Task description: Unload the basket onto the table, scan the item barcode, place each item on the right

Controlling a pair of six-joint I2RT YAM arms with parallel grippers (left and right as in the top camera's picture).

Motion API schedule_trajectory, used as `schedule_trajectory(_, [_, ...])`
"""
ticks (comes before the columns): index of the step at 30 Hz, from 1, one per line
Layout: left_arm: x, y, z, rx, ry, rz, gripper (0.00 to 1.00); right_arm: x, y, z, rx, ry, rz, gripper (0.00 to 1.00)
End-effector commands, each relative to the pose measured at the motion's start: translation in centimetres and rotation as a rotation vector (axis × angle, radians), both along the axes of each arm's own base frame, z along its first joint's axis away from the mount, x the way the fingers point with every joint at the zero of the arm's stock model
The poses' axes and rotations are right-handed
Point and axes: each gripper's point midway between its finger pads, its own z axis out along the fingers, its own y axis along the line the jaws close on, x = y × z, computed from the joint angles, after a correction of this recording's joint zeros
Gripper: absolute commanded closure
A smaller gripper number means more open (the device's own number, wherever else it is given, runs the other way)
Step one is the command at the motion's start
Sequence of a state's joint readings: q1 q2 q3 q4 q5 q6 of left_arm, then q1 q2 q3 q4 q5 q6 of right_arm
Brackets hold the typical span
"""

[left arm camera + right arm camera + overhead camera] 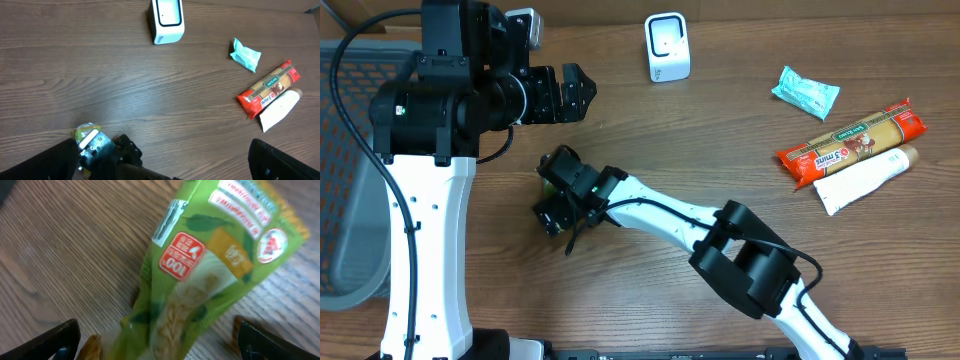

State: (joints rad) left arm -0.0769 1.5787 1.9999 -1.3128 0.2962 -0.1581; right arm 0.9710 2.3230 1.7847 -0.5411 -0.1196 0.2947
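– Scanner position, seen from overhead?
– The white barcode scanner (667, 47) stands upright at twelve o'clock on the table (720, 130), near the far edge.
– And the item?
– A green snack packet (200, 270) lies on the wood at about nine o'clock from the table's middle, well apart from the scanner. From overhead the right gripper (555, 197) covers most of it. Only a sliver of green shows at the gripper's ten o'clock side.
– Is it gripped?
– The right gripper's jaws stand wide apart. In the right wrist view one dark fingertip sits on each side of the packet's lower end. Whether either one touches it I cannot tell. The packet faces up with a red badge and a pale striped patch near its edge, too blurred to read.
– The other arm?
– The left gripper (565, 92) hangs at about ten o'clock, jaws spread, with nothing between them. It points toward three o'clock.
– Anything else on the table?
– Between two and three o'clock lies a teal packet (805, 92). Below it is a red-orange pasta packet (850, 145) with a white tube (865, 178) just beside it, both slanted the same way. A grey mesh basket (345, 180) sits at the nine o'clock edge.
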Motion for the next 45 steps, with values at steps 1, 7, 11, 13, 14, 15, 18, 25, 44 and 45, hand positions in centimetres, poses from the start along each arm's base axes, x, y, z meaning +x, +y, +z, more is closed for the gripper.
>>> schedule_trajectory(1, [0.3, 0.1, -0.1, -0.002, 0.001, 0.002, 0.0, 0.7, -0.3, 0.0, -0.025, -0.047, -0.02, 0.01])
schedule_trajectory(7, [0.3, 0.1, -0.1, -0.002, 0.001, 0.002, 0.0, 0.6, -1.3, -0.6, -0.063, -0.015, -0.078, 0.23])
schedule_trajectory(11, [0.3, 0.1, -0.1, -0.002, 0.001, 0.002, 0.01, -0.6, -2.4, -1.3, -0.103, 0.056, -0.098, 0.42])
schedule_trajectory(13, [0.3, 0.1, -0.1, -0.002, 0.001, 0.002, 0.01, -1.4, -2.9, -1.6, -0.118, 0.105, -0.085, 0.45])
schedule_trajectory(14, [0.3, 0.1, -0.1, -0.002, 0.001, 0.002, 0.01, -1.7, -3.2, -1.5, -0.126, 0.128, -0.082, 0.47])
schedule_trajectory(15, [0.3, 0.1, -0.1, -0.002, 0.001, 0.002, 0.0, -1.9, -3.9, -1.3, -0.137, 0.164, -0.084, 0.52])
schedule_trajectory(18, [0.3, 0.1, -0.1, -0.002, 0.001, 0.002, 0.0, -1.9, -5.6, 0.1, -0.138, 0.251, -0.091, 0.63])
schedule_trajectory(25, [0.3, 0.1, -0.1, -0.002, 0.001, 0.002, 0.0, -0.2, -10.6, 5.7, -0.042, 0.391, -0.056, 0.66])
schedule_trajectory(44, [0.3, 0.1, -0.1, -0.002, 0.001, 0.002, 0.01, 3.0, -21.9, 4.4, -0.09, 0.449, -0.017, 0.44])
schedule_trajectory(45, [0.3, 0.1, -0.1, -0.002, 0.001, 0.002, 0.0, 2.9, -21.6, 4.4, -0.088, 0.431, 0.013, 0.43])
